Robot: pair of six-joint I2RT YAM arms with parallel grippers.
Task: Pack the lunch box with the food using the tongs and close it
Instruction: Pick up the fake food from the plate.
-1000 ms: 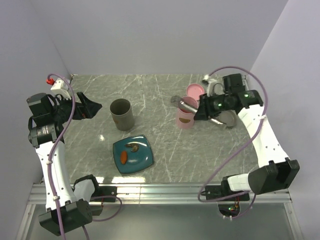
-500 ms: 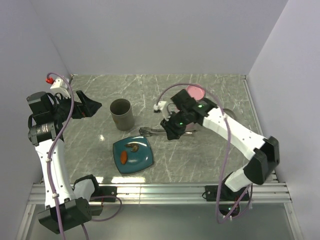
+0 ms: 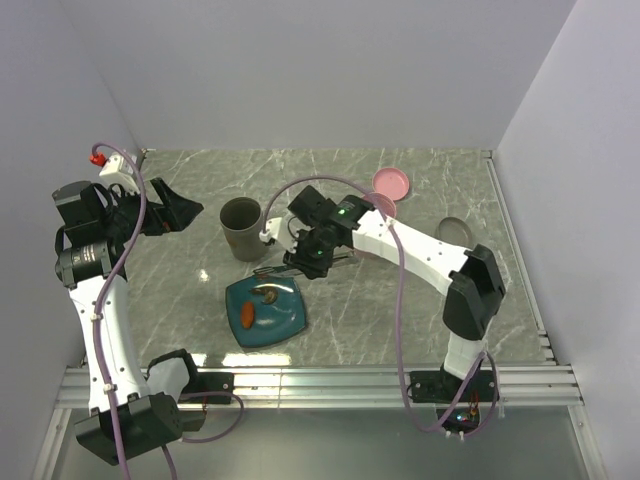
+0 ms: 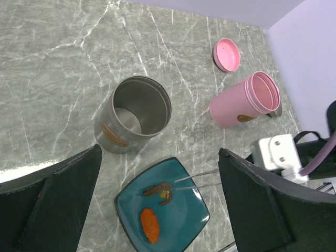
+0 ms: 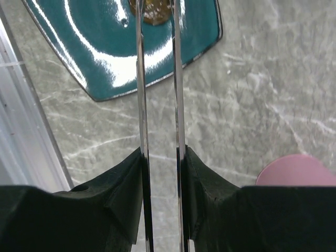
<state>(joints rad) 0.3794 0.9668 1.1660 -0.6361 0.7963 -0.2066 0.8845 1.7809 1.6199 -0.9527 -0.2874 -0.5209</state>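
Right arm: a second ago it was over by the pink container (image 4: 244, 102). It has swung left across the table and now reaches over the teal plate (image 3: 285, 320).
Right gripper (image 5: 160, 157): clamped on the tongs (image 5: 139, 79), its pads squeezing the two silver arms partway together.
Tongs: they point down at the plate, with the tips on either side of the brown piece (image 4: 160, 190).
Contact: hard to call. The wrist view cuts the tips off at its top edge, so they may be touching the piece or just above it.
Food: both pieces lie on the plate. The orange piece (image 4: 149, 224) sits just beside the brown one, nearer the arms' bases.
Left gripper (image 3: 178, 210): unchanged, raised at the left with its jaws wide apart and nothing in them.
Containers: the grey metal cup (image 3: 243, 228) stands open just beyond the plate. The pink container is also open, and its pink lid (image 3: 390, 183) lies flat behind it.
Meaning: nothing is packed yet. This looks like the start of the first pick, and the next need is to lower the open tongs around the brown piece, then squeeze.
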